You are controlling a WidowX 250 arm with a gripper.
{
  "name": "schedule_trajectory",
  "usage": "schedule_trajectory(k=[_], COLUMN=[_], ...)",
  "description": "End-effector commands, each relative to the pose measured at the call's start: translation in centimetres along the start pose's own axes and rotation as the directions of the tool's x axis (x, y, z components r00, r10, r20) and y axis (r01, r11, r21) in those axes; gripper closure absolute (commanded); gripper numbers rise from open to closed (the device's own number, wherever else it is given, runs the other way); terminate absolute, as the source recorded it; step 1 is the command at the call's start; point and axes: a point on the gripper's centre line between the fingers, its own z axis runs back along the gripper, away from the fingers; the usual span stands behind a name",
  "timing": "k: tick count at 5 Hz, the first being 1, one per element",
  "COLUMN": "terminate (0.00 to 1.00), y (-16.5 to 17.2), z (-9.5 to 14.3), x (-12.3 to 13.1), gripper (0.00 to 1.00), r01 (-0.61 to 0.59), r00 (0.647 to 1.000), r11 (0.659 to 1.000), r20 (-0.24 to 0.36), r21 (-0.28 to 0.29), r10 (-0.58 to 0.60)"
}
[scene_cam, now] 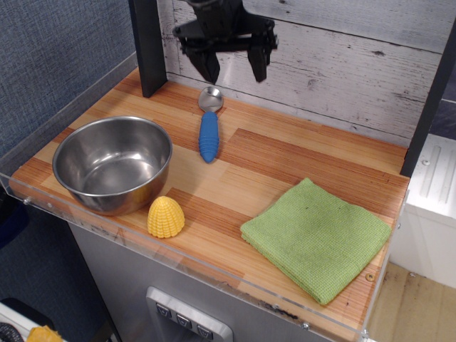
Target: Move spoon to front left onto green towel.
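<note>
Black tool (233, 70) hangs at the top centre of the frame with its two fingers spread and nothing between them — I see it above the spoon (208, 125), not touching it. That spoon lies flat on the wooden surface (285, 157) just below, shiny bowl toward the back wall, blue handle pointing down-frame. Lower right sits the green towel (317, 238), well apart from it — steel bowl (112, 163) and yellow toy corn (165, 216) at left.
</note>
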Motion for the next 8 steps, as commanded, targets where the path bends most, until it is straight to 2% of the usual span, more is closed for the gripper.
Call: schedule_trajectory(k=[1, 3, 4, 5, 6, 8], terminate=[0.0, 0.0, 0.0, 0.0, 0.0, 0.0], y=[1.9, 3.9, 4.7, 5.2, 5.3, 4.9], z=[-2.2, -4.1, -5.5, -6.5, -6.5, -6.2], x=[-0.8, -1.7, -2.2, -2.4, -2.5, -2.9], gripper=[0.0, 0.0, 0.0, 1.0, 1.0, 1.0], r01=[-0.043, -0.091, -0.117, -0.13, -0.135, -0.135], r00=[0.999, 0.995, 0.99, 0.988, 0.988, 0.988], r11=[0.999, 0.993, 0.99, 0.988, 0.986, 0.987], r20=[-0.02, -0.037, -0.067, -0.074, -0.064, -0.061], r21=[0.02, 0.07, 0.083, 0.084, 0.103, 0.083], r10=[0.044, 0.094, 0.123, 0.136, 0.142, 0.14])
